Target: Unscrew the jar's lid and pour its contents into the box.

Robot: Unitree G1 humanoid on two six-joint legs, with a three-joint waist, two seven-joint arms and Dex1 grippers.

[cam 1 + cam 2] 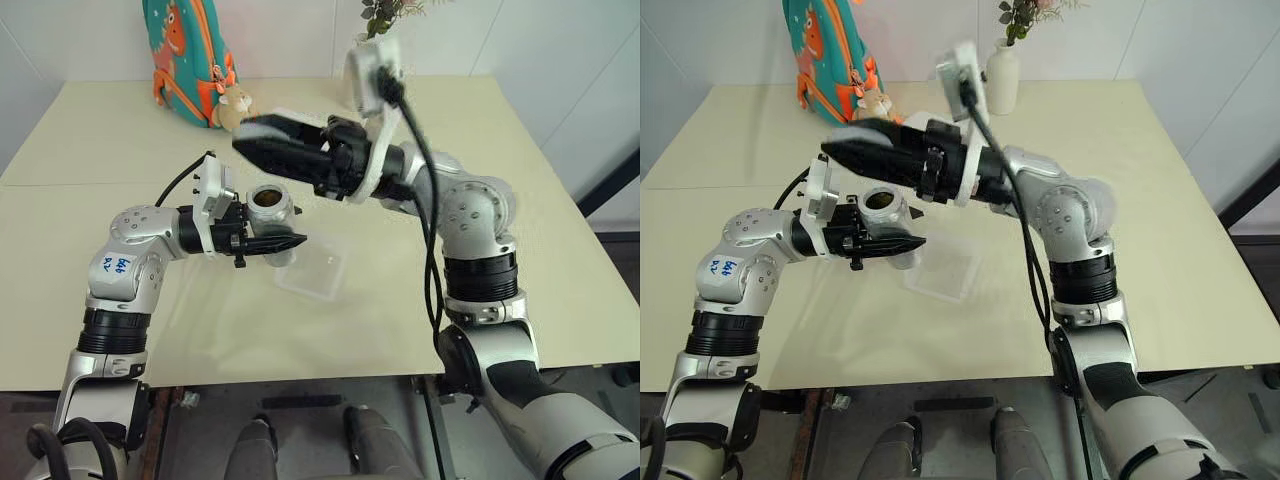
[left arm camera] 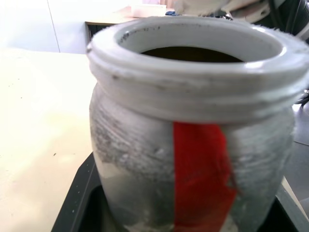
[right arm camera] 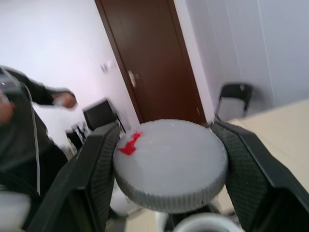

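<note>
We see a wide cream-coloured bench [image 1: 520, 200] carrying everything in the scene. At its far edge a teal backpack printed with an orange dinosaur [image 1: 185, 55] stands against the wall with a small tan plush toy [image 1: 235, 105] at its foot, and further along the same edge a tall white vase holding green sprigs [image 1: 1003, 75] stands upright.

Near the middle of the bench lies the box [image 1: 315, 265], a shallow clear plastic square tray with rounded corners. It lies flat on the surface, just beside and below the tip of the left tool.

The left tool [image 1: 285, 243] reaches across level towards the robot's right, above the bench, and its two black fingers are clamped on the jar [image 2: 193, 145], a small greyish translucent plastic cylinder with a red stripe down its side. The jar stands upright in that grip, its white threaded mouth uncovered and facing up; in the head views we see something brown inside [image 1: 266, 197], though we cannot make out separate pieces.

The right tool [image 3: 169, 164] hangs above and just behind the jar, pointing towards the robot's left, apart from the jar's mouth. Its two black fingers [image 3: 104, 159] press from either side on the lid [image 3: 169, 162], a small round flat grey screw cap with a ribbed rim and a small red mark near one edge.

In the right wrist view we also see a person in dark clothing [image 3: 29, 121] standing in the room, near a dark brown door [image 3: 154, 58].
</note>
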